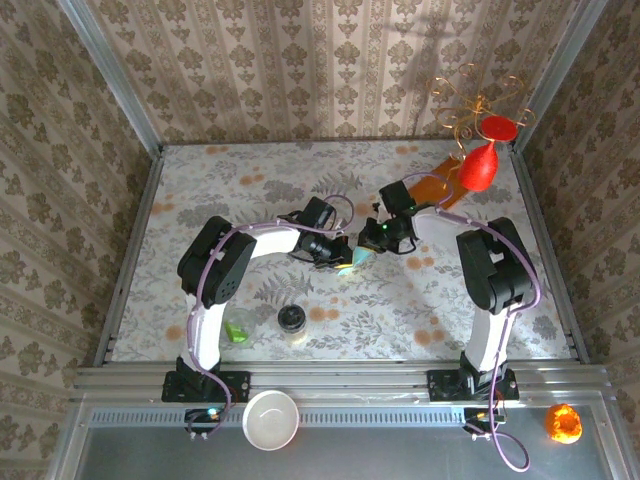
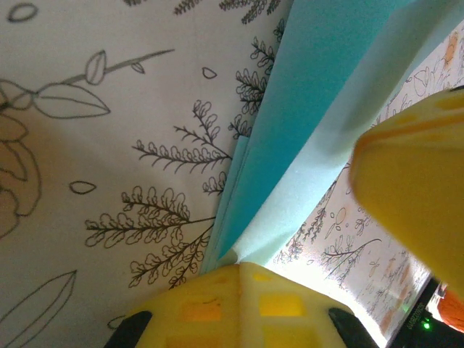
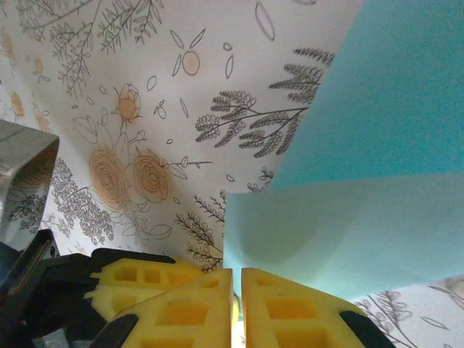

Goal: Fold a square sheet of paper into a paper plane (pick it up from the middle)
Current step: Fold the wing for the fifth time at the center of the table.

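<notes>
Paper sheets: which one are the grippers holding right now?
The light blue sheet, pinched by both the left gripper and the right gripper mid-table. The orange-brown sheet lies untouched at the far right.

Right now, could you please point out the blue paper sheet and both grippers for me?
blue paper sheet [image 3: 384, 101]: right wrist view, on its upper panel.
left gripper [image 2: 240, 275]: left wrist view, between its shut yellow fingertips.
right gripper [image 3: 237, 283]: right wrist view, between its shut yellow fingertips.

Overhead view; wrist views close on blue paper
</notes>
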